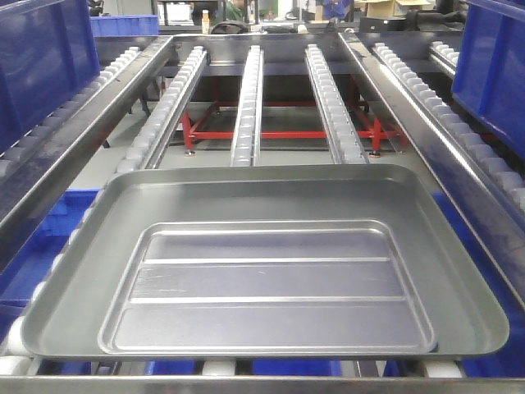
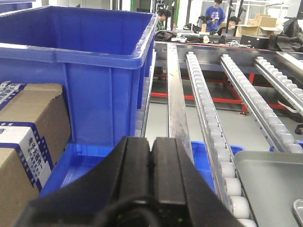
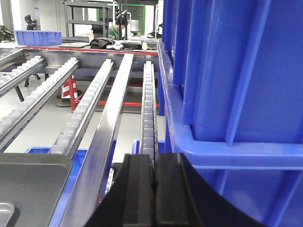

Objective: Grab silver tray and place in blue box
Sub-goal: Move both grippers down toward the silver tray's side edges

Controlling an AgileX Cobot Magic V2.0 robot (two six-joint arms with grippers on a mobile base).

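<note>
The silver tray [image 1: 267, 283], with two lengthwise ridges, lies on the roller rails at the near end. Its corner just shows in the left wrist view [image 2: 299, 211] and in the right wrist view [image 3: 4, 213]. A blue box [image 2: 94, 71] stands to the left of the rails, and another blue box [image 3: 236, 71] stands to the right. My left gripper [image 2: 152, 146] is shut and empty, left of the tray. My right gripper [image 3: 154, 163] is shut and empty, right of it. Neither gripper shows in the front view.
Roller rails [image 1: 246, 107] and steel side rails [image 3: 102, 142] run away from me. Cardboard boxes [image 2: 28, 132] sit left of the left gripper. Low blue bins [image 2: 80, 165] lie under the rails. People and shelving stand far behind.
</note>
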